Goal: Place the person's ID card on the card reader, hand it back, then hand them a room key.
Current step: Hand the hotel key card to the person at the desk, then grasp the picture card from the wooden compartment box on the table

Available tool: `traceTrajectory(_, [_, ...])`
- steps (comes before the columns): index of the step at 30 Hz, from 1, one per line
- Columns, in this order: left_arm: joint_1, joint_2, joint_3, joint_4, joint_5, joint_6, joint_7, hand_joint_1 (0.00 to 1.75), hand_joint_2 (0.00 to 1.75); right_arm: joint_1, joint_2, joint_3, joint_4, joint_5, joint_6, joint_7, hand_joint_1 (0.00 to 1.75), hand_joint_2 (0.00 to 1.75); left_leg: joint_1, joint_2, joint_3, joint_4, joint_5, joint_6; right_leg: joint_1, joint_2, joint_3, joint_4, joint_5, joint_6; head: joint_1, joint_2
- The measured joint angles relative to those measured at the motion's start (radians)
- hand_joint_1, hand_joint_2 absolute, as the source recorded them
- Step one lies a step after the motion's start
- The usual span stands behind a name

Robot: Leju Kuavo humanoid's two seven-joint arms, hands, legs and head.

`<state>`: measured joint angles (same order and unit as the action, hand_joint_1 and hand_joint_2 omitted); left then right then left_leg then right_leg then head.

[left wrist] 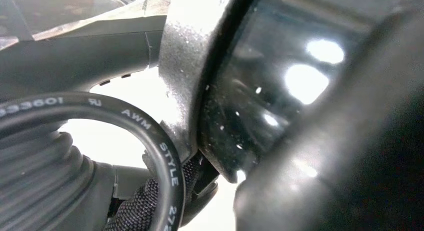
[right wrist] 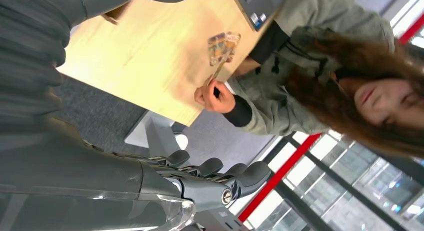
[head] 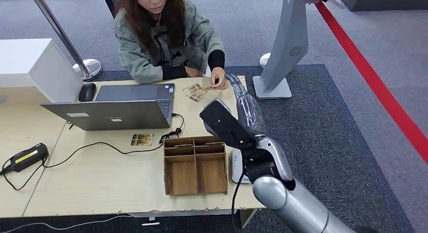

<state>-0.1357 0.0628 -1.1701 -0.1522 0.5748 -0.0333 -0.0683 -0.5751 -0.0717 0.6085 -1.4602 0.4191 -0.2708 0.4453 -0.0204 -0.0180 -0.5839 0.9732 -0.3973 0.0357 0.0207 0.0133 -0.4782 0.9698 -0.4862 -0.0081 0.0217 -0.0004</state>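
Reader (head: 238, 167) sits just right of the organizer (head: 195, 165); your right hand (head: 236, 84) hovers released at 12 o'clock, fingers apart. Person's hand (head: 218, 79) pinches a card (head: 208, 88) at the far edge; approach slowly, wait for handover. Left hand: can't tell.

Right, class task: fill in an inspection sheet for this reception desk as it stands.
Surface: wooden table.
Job's things: cards at the person's hand; another card by the laptop; card reader partly behind the right arm.
Clutter: organiser box, mouse.
Hands: right hand open, stretched toward the person; left hand unclear.
Cables: black cable across the table.
Surroundings: kiosk stand, red barrier belt.
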Motion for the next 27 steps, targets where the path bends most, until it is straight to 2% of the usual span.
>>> traceTrajectory(5, [0.001,0.009,0.003,0.000,0.003,-0.010,0.000,0.00,1.75,0.068,-0.078,0.015,-0.133,0.054,0.106,0.052,0.00,1.75,0.000,0.000,0.000,0.000,0.000,0.000,0.000,0.000,0.000,0.000,0.000,0.000,0.000,0.000])
traceTrajectory(10, [0.001,0.015,0.004,0.000,0.008,-0.012,0.000,0.00,1.75,0.109,-0.119,0.029,-0.189,0.077,0.141,0.057,0.00,1.75,0.000,0.000,0.000,0.000,0.000,0.000,0.000,0.000,0.000,0.000,0.000,0.000,0.000,0.000])
traceTrajectory(18, [0.000,0.017,0.004,0.000,0.005,-0.010,0.000,0.00,1.75,0.120,-0.125,0.059,-0.180,0.138,0.181,0.047,0.00,1.75,0.000,0.000,0.000,0.000,0.000,0.000,0.001,0.000,0.001,0.000,0.000,0.000,0.000,0.000])
traceTrajectory(27, [-0.001,0.016,0.004,-0.001,-0.004,-0.005,0.000,0.00,1.75,0.096,-0.089,0.091,-0.105,0.208,0.177,0.039,0.08,1.75,0.000,0.000,0.000,0.000,0.000,0.000,0.001,0.000,0.001,0.000,0.000,0.000,0.000,0.000])
